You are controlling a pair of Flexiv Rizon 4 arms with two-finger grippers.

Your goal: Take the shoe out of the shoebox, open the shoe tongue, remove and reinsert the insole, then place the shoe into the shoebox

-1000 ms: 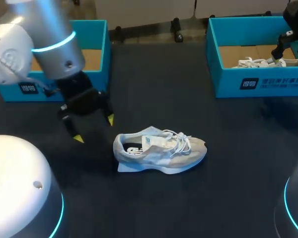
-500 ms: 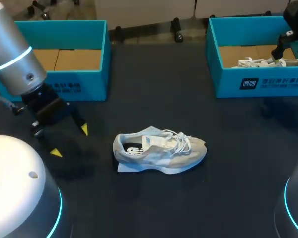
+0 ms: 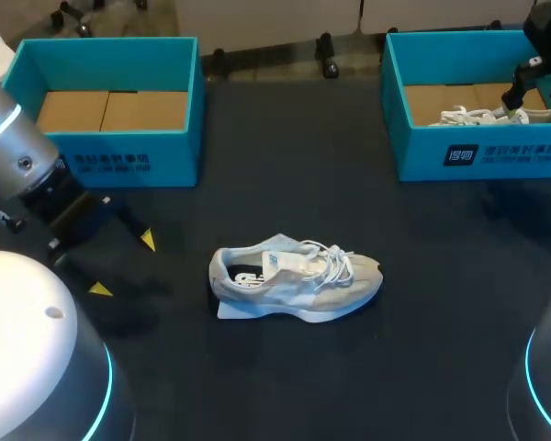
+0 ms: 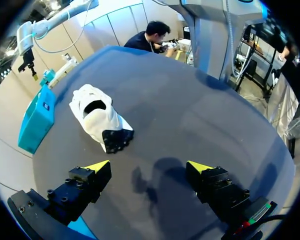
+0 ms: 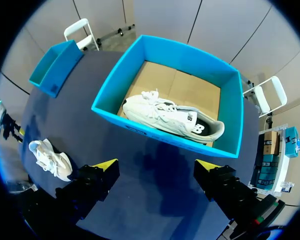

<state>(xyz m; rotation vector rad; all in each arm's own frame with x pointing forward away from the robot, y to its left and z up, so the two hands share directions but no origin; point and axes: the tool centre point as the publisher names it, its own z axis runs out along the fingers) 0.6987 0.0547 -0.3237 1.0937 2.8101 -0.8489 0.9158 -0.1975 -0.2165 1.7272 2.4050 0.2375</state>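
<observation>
From the head view, my left gripper point(image 3: 123, 265) hangs low over the dark table point(image 3: 285, 395) at its left side, fingers spread wide and holding nothing. The loose shoe point(image 3: 294, 280) sits on its sole near the table's middle, well apart from that gripper, heel toward it and toe pointing away to the right. The left shoebox point(image 3: 119, 165) stands behind the gripper. My right arm point(image 3: 544, 32) is over the table in front of the right shoebox point(image 3: 477, 152), where the boxed shoe point(image 3: 482, 116) lies.

In the left wrist view, my left gripper point(image 4: 148, 165) is released, with only bare table between its yellow tips. The loose shoe point(image 4: 100, 117) lies ahead of it and off to one side, its dark heel nearest me. The right shoebox point(image 4: 37, 120) stands beyond the shoe.

In the right wrist view, my right gripper point(image 5: 156, 164) is also spread and grasps nothing. It hovers above the table in front of the right shoebox point(image 5: 140, 127), with the boxed shoe point(image 5: 172, 117) on the cardboard floor just ahead of the fingers. The loose shoe point(image 5: 51, 157) shows far off beside one finger.
</observation>
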